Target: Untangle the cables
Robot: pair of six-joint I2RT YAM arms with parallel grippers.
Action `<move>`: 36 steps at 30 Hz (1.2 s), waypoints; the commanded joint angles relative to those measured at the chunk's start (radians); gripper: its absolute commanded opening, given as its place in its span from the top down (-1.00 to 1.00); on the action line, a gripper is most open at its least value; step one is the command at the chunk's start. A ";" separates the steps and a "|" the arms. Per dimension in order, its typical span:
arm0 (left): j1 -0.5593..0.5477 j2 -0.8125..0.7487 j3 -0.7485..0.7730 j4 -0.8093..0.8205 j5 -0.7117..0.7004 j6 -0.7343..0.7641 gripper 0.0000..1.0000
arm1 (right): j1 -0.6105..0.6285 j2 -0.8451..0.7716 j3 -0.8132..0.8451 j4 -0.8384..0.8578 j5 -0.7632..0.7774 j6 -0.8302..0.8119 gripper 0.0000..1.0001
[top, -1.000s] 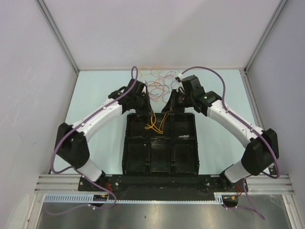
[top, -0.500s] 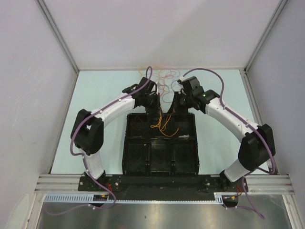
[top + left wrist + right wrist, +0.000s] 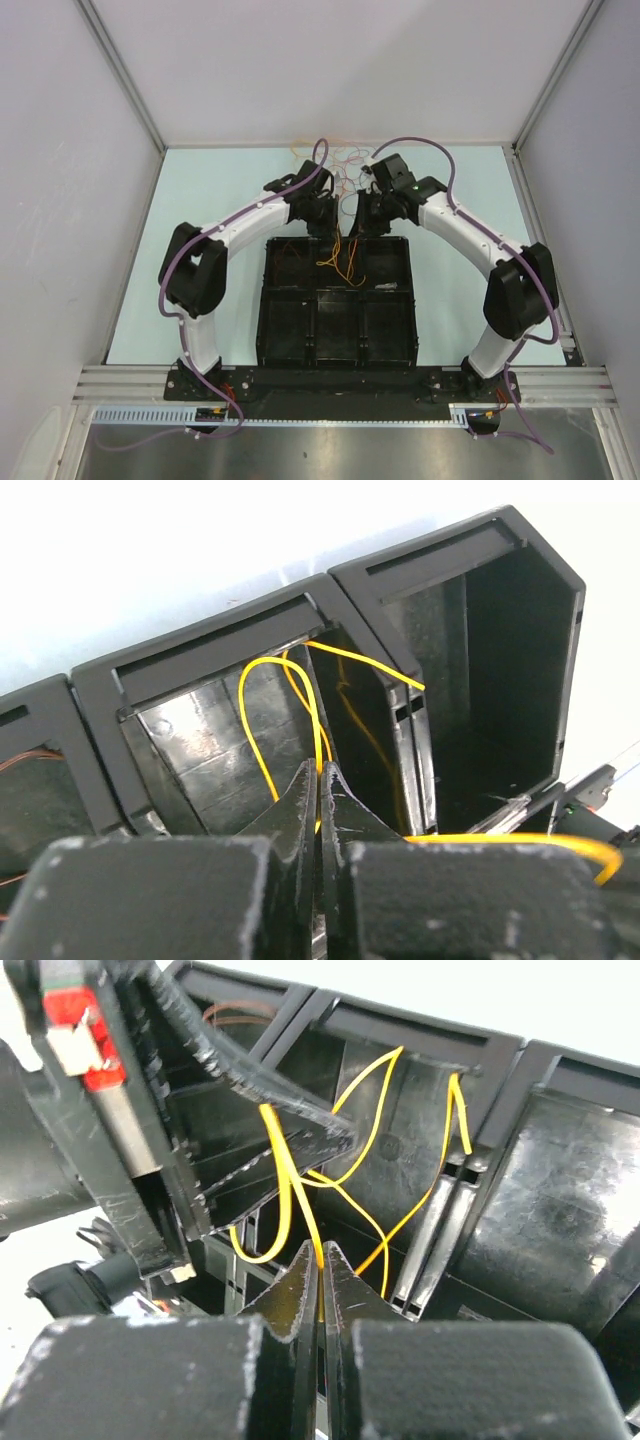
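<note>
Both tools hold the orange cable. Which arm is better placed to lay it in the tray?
Probably left. The left tool, shut on the orange cable, points straight into one tray compartment; at the right tool the strands straddle a divider.

The cable is orange-yellow, the tray glossy black, the table pale green.

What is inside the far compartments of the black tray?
Loops of orange cable hang there, draped over a divider, pinched by the left gripper and right gripper. The arms hide the far edge of the tray.
</note>
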 commanded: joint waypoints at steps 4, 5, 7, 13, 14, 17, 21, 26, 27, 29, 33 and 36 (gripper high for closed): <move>-0.004 -0.029 0.022 -0.023 -0.063 0.031 0.74 | 0.042 0.042 0.092 -0.119 0.073 -0.099 1.00; -0.004 -0.034 0.025 -0.027 -0.093 0.031 0.68 | 0.042 0.045 0.095 -0.125 0.078 -0.108 1.00; -0.006 -0.048 0.030 -0.042 -0.118 0.031 0.58 | 0.043 0.048 0.098 -0.137 0.081 -0.117 1.00; -0.007 -0.074 0.039 -0.075 -0.172 0.023 0.18 | 0.069 0.056 0.095 -0.176 0.098 -0.143 1.00; -0.007 -0.084 0.038 -0.075 -0.173 0.022 0.11 | 0.075 0.057 0.091 -0.177 0.099 -0.146 1.00; -0.010 -0.106 0.042 -0.084 -0.196 0.014 -0.01 | 0.092 0.065 0.069 -0.185 0.099 -0.146 1.00; -0.012 -0.121 0.073 -0.125 -0.253 0.000 -0.16 | 0.100 0.088 0.062 -0.196 0.093 -0.143 1.00; -0.010 -0.134 0.133 -0.214 -0.365 -0.021 -0.28 | 0.102 0.109 0.074 -0.203 0.081 -0.149 1.00; -0.012 -0.138 0.139 -0.225 -0.372 -0.023 -0.29 | 0.102 0.112 0.077 -0.209 0.078 -0.151 1.00; -0.010 -0.144 0.147 -0.231 -0.385 -0.023 -0.34 | 0.102 0.121 0.091 -0.220 0.079 -0.152 0.84; -0.010 -0.143 0.170 -0.250 -0.397 -0.024 -0.36 | 0.102 0.109 0.126 -0.243 0.084 -0.154 0.30; -0.006 -0.134 0.196 -0.259 -0.409 -0.021 -0.36 | 0.100 0.102 0.175 -0.268 0.078 -0.159 0.10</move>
